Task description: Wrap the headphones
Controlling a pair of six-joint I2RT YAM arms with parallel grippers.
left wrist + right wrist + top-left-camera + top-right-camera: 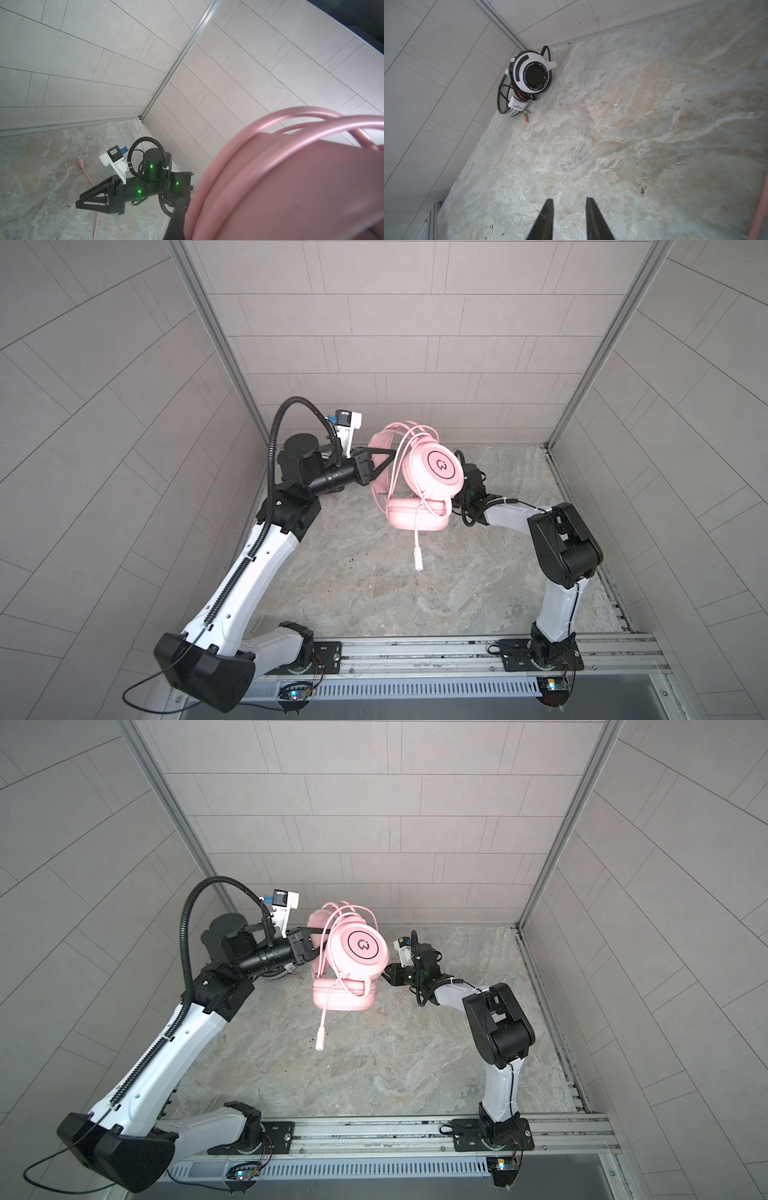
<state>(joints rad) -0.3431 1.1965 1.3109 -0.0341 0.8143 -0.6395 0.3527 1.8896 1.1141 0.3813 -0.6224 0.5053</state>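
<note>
The pink headset hangs above the table, one ear cup facing up and its mic boom dangling. Loops of its pink cable lie over the headband. My left gripper is shut on that headband, and one of its dark fingers presses against the band. The free cable end trails on the table to a plug. My right gripper stands open and empty just above the table, beside the pink ear cups. The white-and-black headset lies in the far corner, its cable bundled around it.
Tiled walls close in the marble table at the back and both sides. The white-and-black headset sits against the wall behind my left arm. A metal rail runs along the front edge.
</note>
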